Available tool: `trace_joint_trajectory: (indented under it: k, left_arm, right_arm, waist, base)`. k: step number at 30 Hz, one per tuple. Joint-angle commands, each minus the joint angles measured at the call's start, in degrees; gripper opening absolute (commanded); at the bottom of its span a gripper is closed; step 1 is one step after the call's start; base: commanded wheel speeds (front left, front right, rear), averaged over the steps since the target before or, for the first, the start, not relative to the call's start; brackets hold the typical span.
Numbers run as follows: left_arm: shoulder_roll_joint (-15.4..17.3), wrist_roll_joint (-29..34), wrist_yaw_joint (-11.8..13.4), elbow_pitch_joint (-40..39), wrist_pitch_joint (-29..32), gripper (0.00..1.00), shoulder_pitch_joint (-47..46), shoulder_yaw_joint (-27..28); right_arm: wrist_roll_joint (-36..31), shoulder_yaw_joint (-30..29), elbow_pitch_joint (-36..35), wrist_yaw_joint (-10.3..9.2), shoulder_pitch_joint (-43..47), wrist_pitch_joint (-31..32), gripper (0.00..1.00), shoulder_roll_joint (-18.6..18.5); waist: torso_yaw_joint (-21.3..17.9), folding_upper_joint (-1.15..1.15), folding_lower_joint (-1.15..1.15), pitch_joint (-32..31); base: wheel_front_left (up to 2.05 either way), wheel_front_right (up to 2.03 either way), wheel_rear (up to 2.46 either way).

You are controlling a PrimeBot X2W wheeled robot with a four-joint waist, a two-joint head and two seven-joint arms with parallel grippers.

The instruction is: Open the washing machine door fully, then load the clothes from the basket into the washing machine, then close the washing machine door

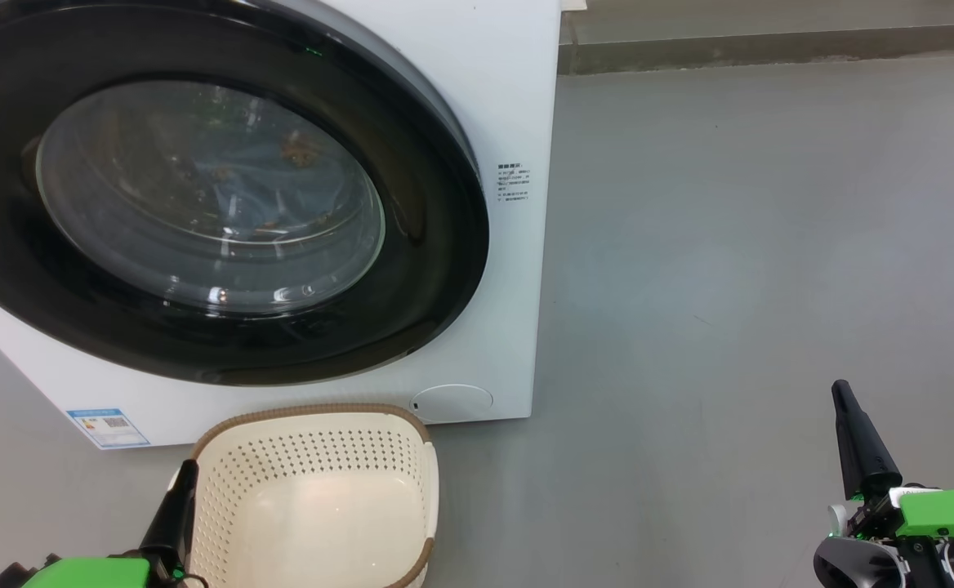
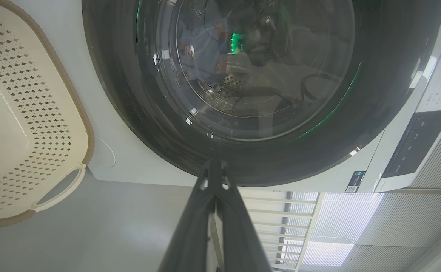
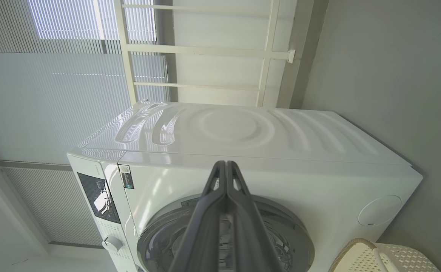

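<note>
Head view: the washing machine door (image 1: 436, 269) sits flush in the white washing machine (image 1: 518, 98), its glass bowl facing out towards the robot. Being round, it has no long axis. The blue printed clothes (image 1: 265, 196) lie behind the glass. The basket (image 1: 314, 412) stands mouth-up at the machine's foot with nothing in it. Its near end is cut off, so its long axis cannot be told. The left gripper (image 1: 189, 467) is beside the basket and the right gripper (image 1: 842, 392) is well off to the machine's right. Both have their jaws pressed together and hold nothing.

Left wrist view: the closed left jaws point at the door's black ring without touching it.

Right wrist view: the right jaws, also closed, point at the machine's upper front.

Judged from this, all three steps look done. Any next move calls only for confirming the latch has caught.
</note>
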Motion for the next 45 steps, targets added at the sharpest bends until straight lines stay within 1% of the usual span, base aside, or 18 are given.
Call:
trace_joint_trajectory:
  k: [1,45]
  left_arm:
    - [0.62,-0.4,0.02,-1.32,0.22,0.0,-2.75,2.0]
    - [0.62,-0.4,0.01,-1.3,0.23,0.0,-2.75,2.0]
  right_arm:
    - [0.08,0.96,-1.8,0.08,-0.24,0.26,0.0,-0.25]
    - [-0.13,0.71,-1.78,0.08,-0.26,0.45,0.0,-0.08]
  waist:
    - [0.0,0.0,0.0,0.0]
    - [0.0,0.0,0.0,0.0]
  base:
    - [0.0,0.0,0.0]
    - [0.0,0.0,0.0]
